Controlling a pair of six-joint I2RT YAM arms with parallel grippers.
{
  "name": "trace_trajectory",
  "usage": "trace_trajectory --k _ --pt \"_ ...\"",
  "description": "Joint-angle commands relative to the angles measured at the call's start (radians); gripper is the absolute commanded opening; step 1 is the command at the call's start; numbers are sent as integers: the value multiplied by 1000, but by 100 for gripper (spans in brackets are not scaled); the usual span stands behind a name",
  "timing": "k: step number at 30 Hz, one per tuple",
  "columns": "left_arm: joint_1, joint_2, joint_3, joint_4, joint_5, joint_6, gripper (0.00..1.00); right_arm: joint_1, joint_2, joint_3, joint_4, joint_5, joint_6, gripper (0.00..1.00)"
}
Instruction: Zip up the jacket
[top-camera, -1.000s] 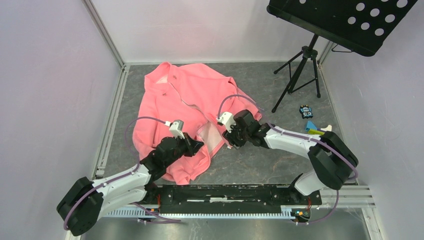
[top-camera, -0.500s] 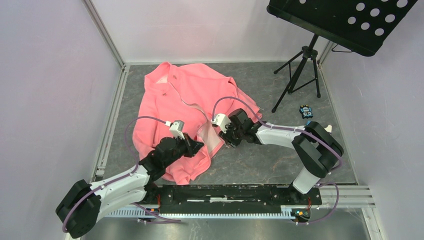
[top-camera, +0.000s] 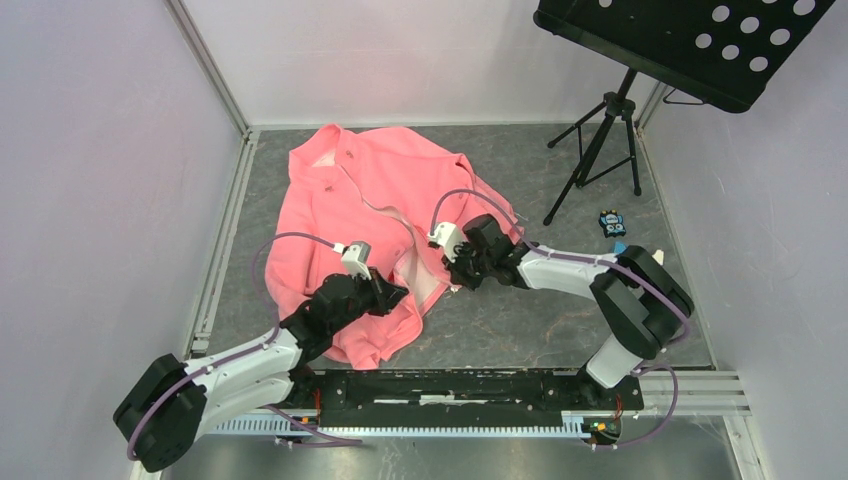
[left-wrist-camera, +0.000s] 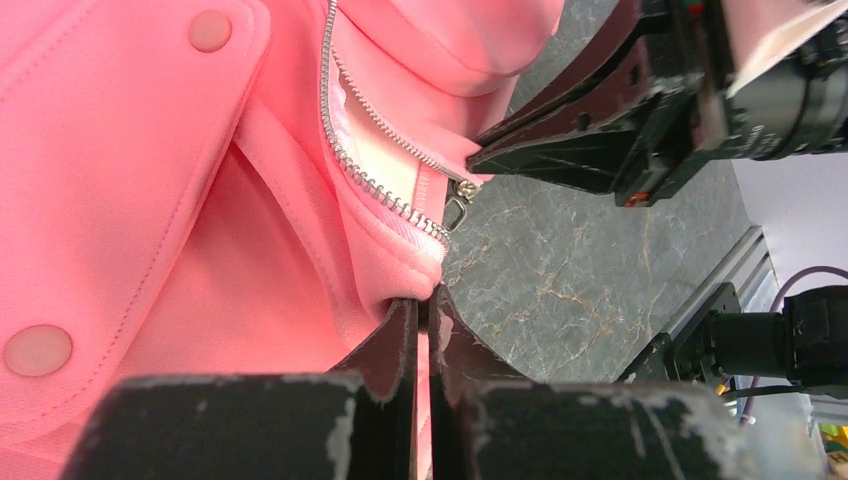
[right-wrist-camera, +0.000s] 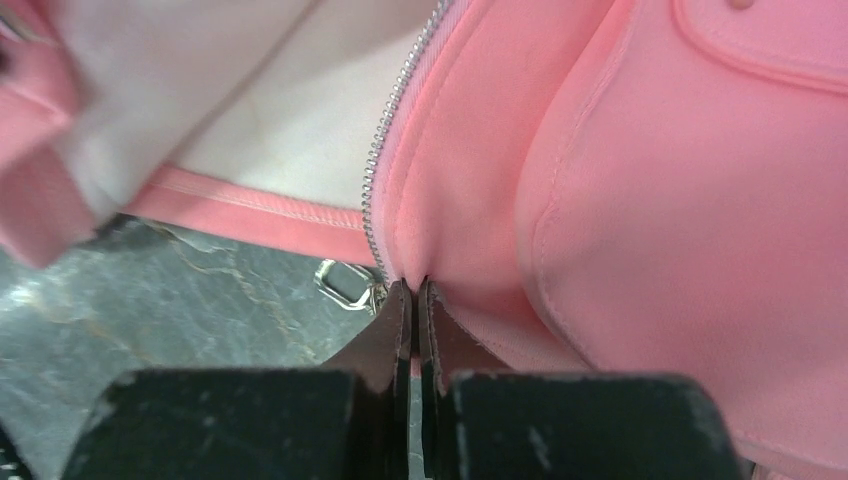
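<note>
Left gripper (left-wrist-camera: 421, 305) is pressed together with a bit of pink fabric caught between its fingers. It's pinching the bottom corner of the jacket (left-wrist-camera: 150, 200), right where one row of the zipper (left-wrist-camera: 345, 160) teeth ends. Just past that corner, the little metal zipper pull (left-wrist-camera: 457, 211) dangles over the grey marbled surface (left-wrist-camera: 560, 290).

Right gripper (right-wrist-camera: 413, 290) is squeezed tight too. Its tips are nipping the jacket's (right-wrist-camera: 650, 200) other front edge at the low end of its zipper (right-wrist-camera: 395, 130) row, and the fleece puckers in toward the pinch. From that wrist view the zipper pull (right-wrist-camera: 345, 283) sits just left of the fingertips. In the left wrist view the right gripper (left-wrist-camera: 480, 158) comes in from the upper right, its tip touching the hem close to the pull.

From above, the two are near each other at the jacket's bottom hem: left gripper (top-camera: 395, 293) on one side of the opening, right gripper (top-camera: 455, 280) on the other, with the pale lining showing between them. The jacket (top-camera: 340, 200) lies spread on the surface (top-camera: 560, 320), left of centre, collar toward the back wall. The front is unzipped at the bottom.

Off to the right stands a black music stand (top-camera: 598, 135). A small blue-and-black toy (top-camera: 612, 222) lies on the surface near its legs.
</note>
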Motion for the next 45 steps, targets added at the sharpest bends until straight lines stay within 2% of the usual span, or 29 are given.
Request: trace_trajectory --k 1,6,9,16,26,35,45 --pt "-2 -9 35 66 0 23 2 -56 -119 -34 179 -143 153 0" --pt "-2 -34 -14 194 -1 0 2 -119 -171 -88 406 -292 380 1" --pt "-2 -30 -54 313 -17 -5 2 -125 -175 -139 631 -371 526 0" --pt "-2 46 -68 541 -14 89 2 -124 -134 -209 1005 -481 775 0" --pt "-2 93 -51 649 0 219 2 -123 -145 -275 1145 -532 816 0" --pt "-2 130 -59 748 123 184 2 -121 -105 -283 1236 -545 870 0" --pt "-2 107 -71 759 140 161 2 -119 -94 -295 1219 -529 836 0"
